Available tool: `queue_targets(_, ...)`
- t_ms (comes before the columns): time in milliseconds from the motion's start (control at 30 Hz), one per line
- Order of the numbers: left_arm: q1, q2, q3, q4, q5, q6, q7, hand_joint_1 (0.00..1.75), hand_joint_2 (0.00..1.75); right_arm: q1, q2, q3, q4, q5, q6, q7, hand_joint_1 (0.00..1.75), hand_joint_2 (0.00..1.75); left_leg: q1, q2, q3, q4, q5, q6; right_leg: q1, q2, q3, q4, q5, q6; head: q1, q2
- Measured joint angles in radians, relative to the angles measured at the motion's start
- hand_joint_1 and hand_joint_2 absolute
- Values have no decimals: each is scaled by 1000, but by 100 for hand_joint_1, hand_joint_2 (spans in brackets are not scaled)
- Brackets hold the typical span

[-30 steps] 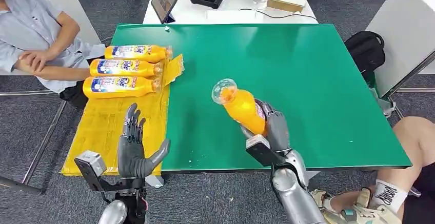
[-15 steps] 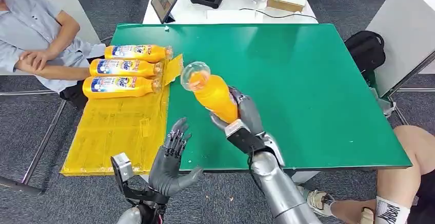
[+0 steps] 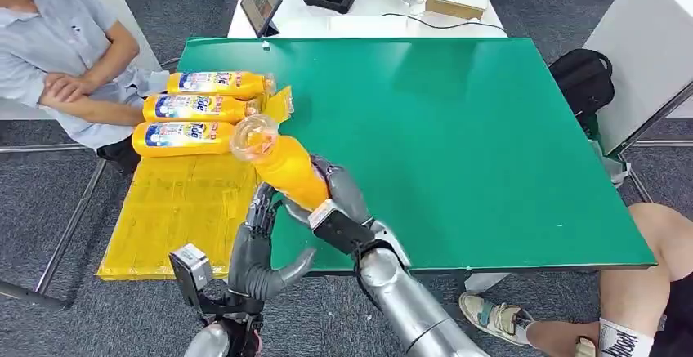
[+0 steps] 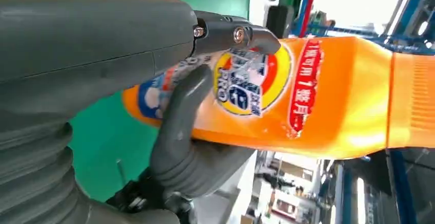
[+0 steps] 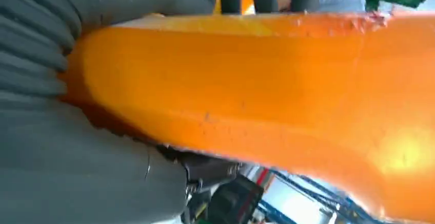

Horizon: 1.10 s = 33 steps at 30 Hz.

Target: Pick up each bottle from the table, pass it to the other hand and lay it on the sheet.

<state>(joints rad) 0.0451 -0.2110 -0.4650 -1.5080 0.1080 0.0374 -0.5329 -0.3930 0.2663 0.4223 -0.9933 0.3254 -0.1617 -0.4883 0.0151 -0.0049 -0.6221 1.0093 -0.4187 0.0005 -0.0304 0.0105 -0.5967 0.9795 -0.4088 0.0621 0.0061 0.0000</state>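
Above green table (image 3: 458, 128), right hand (image 3: 347, 202) fingers grip orange bottle (image 3: 290, 169); left hand (image 3: 257, 251) fingers spread beside it.

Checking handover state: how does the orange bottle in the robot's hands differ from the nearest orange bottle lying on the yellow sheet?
The held orange plastic bottle is off the table, tilted, clear cap up; the nearest orange bottle on the sheet lies flat on the yellow sheet. The right hand grips the held one and the left hand is at it; the sheet bottle is untouched. In the head view the held bottle's label is hidden; the sheet bottle's faces up. Both look alike in shape and colour.
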Motion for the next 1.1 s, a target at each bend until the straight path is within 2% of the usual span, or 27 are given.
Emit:
queue_targets(233, -1, -5, 16, 0, 6, 67, 16, 0, 175, 5, 14, 51, 38, 35, -21, -12, 175, 175, 0, 0, 0, 0, 0, 0, 0, 0, -1, 0, 0, 0, 0, 0)
queue_targets(533, -3, -11, 30, 0, 14, 66, 24, 0, 175, 11, 18, 86, 63, 40, -23, -14, 175, 175, 0, 0, 0, 0, 0, 0, 0, 0, -1, 0, 0, 0, 1, 0)
queue_targets(800, -4, -10, 42, 0, 134, -38, 81, 0, 175, 11, 18, 87, 76, 42, -27, -26, 175, 175, 0, 0, 0, 0, 0, 0, 0, 0, -1, 0, 0, 0, 0, 0)
queue_targets(1100, -3, -10, 52, 7, 164, -84, 66, 0, 175, 7, 17, 101, 87, 45, -23, -50, 175, 175, 0, 0, 0, 0, 0, 0, 0, 0, -1, 0, 0, 0, 0, 0)
